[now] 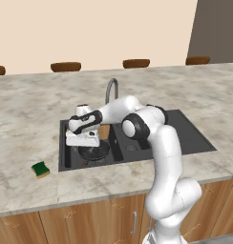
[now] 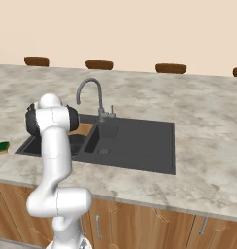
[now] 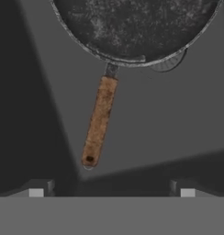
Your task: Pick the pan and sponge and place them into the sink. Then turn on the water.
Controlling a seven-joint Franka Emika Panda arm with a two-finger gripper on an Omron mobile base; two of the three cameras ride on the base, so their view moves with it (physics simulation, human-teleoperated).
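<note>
The arm folds low over the sink [image 1: 195, 138]; its gripper [image 3: 111, 190], jaws wide and empty, hovers above the pan [image 3: 132, 27] in the left basin; the sponge [image 1: 40, 169] lies on the counter [image 1: 23, 109] at 8 o'clock

A black sink [image 1: 195, 138] is set into a mottled beige and grey stone-patterned surface [image 1: 23, 109], with a wood-brown panel [image 1: 104, 131] showing in one basin. The faucet [image 1: 111, 88] is grey. The pan [image 3: 132, 27] is dark charcoal inside with pale grey speckling and a lighter grey rim; its handle [image 3: 98, 121] is rusty brown, mottled darker. The sponge [image 1: 40, 169] has a green top over a yellow layer. The cabinet fronts [image 1: 90, 221] below are warm brown wood grain with grey handles. The wall [image 1: 90, 28] behind is plain pale peach.
</note>
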